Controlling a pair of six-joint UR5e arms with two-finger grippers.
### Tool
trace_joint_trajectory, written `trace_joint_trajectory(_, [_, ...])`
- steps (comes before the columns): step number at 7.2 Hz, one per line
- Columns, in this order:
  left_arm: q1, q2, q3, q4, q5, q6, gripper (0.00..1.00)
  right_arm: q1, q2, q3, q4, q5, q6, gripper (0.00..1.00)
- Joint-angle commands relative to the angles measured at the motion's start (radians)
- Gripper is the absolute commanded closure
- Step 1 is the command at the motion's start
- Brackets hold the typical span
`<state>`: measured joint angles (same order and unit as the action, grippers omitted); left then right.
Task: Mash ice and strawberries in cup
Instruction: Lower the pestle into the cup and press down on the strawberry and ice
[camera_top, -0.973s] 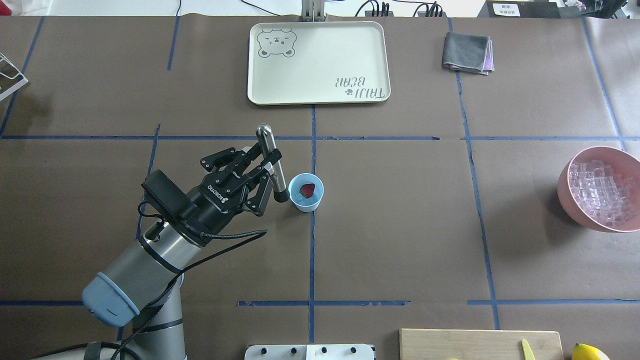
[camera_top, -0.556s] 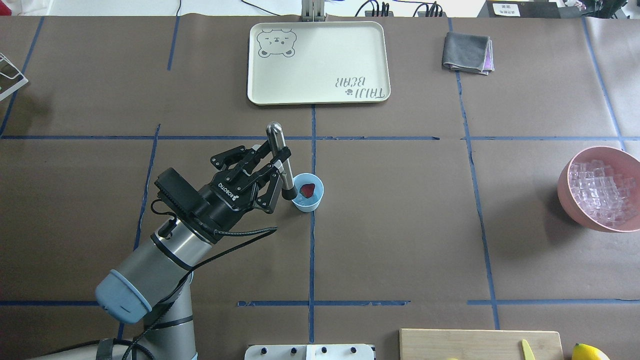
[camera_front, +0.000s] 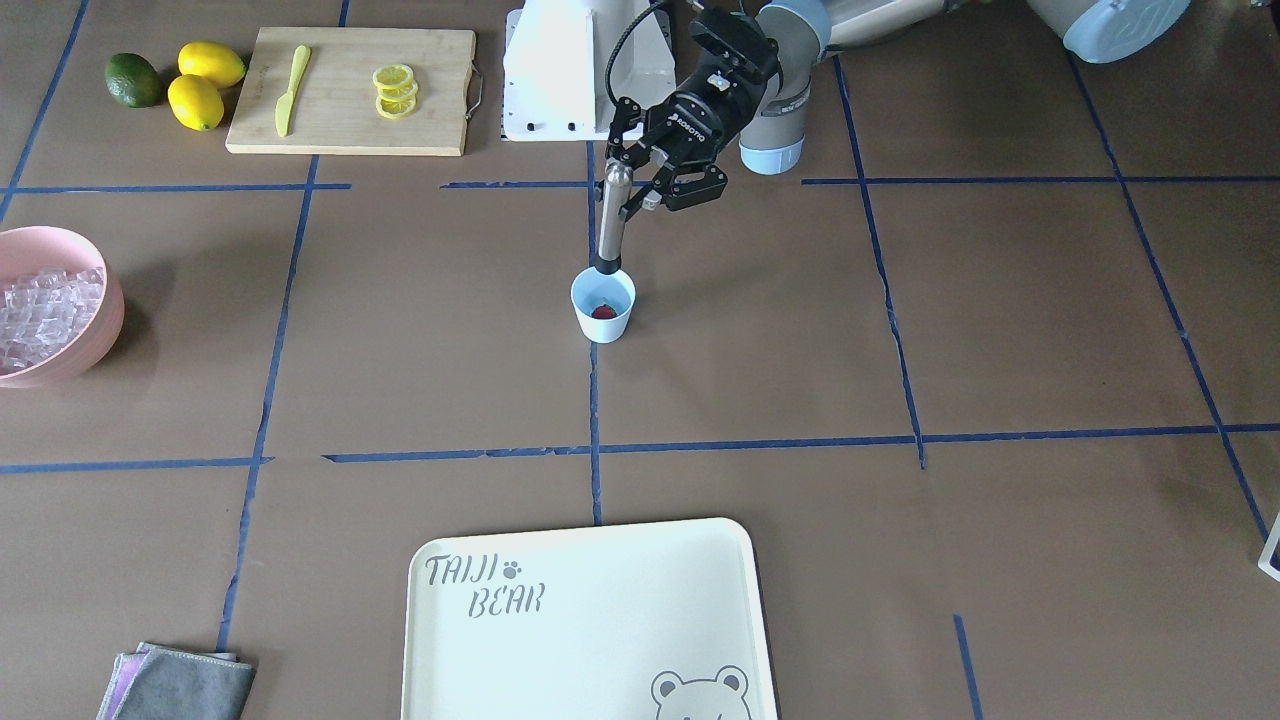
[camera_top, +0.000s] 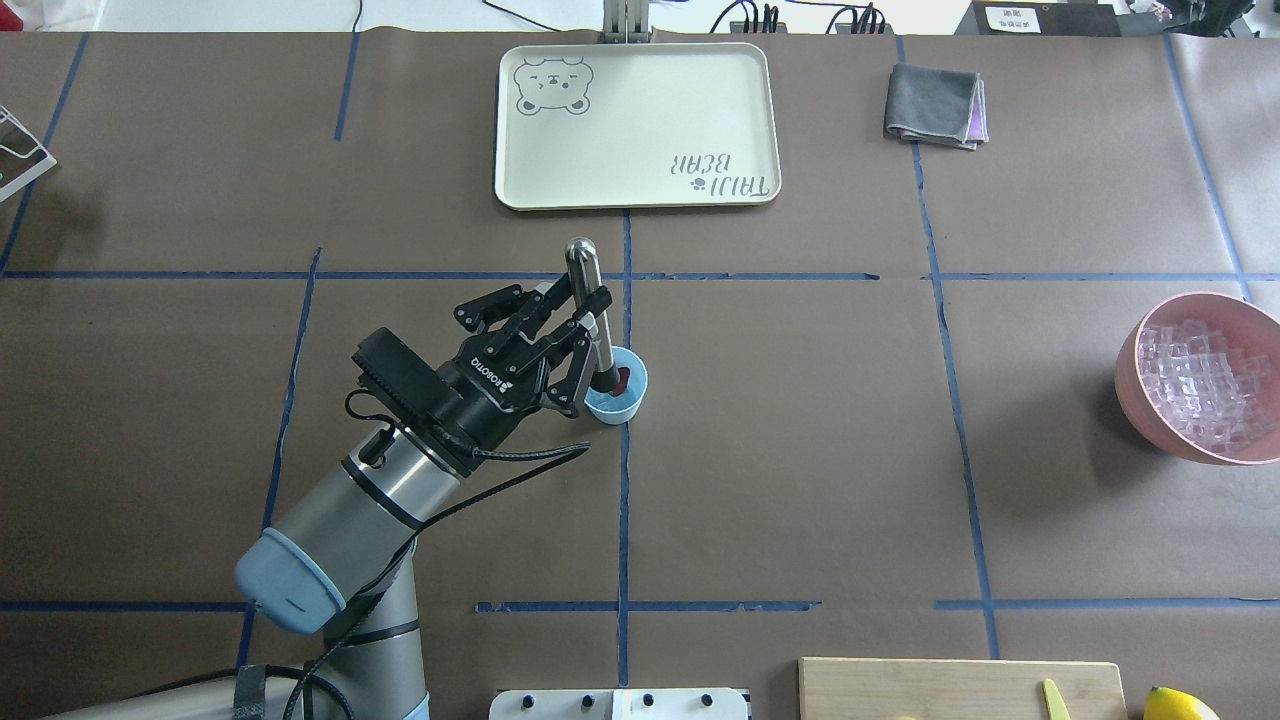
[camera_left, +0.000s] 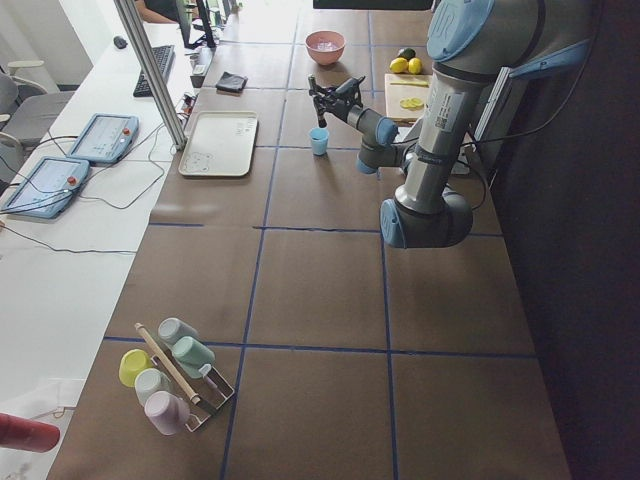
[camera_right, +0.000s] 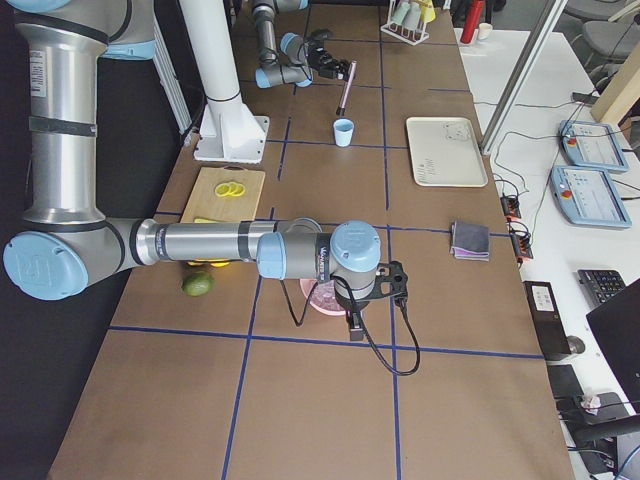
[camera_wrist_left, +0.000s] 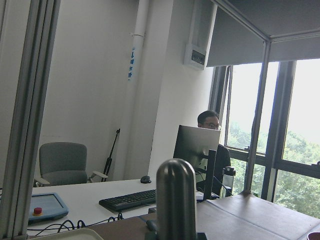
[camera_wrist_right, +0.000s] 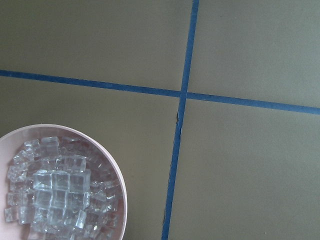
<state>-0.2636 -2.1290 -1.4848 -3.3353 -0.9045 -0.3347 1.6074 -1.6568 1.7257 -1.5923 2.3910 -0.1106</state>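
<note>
Bright, diffuse light throughout; fixed views sharp, one wrist view soft at close range.

Table (camera_top: 800, 480): brown paper unevenly lit, pale glare toward the window end. Pink bowl (camera_top: 1132, 395): soft-edged shadow on its side toward the table's middle, seen in the overhead and front-facing views. Left wrist view: windows (camera_wrist_left: 300, 125) at right bright and washed out; metal pestle (camera_wrist_left: 176, 200) close to the lens, out of focus, with a pale vertical sheen. Right wrist view: crisp, paper tinted olive-green; ice (camera_wrist_right: 55, 195) carries small white glints. Side views: wide-angle, tape lines converging, far things small and low in detail; a dark, underexposed band runs along the robot's edge.
</note>
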Motion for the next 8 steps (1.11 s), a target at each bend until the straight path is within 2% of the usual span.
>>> trace_joint_trajectory(1, [-0.009,-0.023,0.053,-0.003,0.001,-0.003,1.00,0.000,-0.001,0.000,0.000,0.001,0.000,0.00])
trace_joint_trajectory(8, [-0.003,-0.065,0.136,-0.006,0.004,-0.013,1.00,0.000,0.000,-0.002,0.000,-0.001,0.000,0.00])
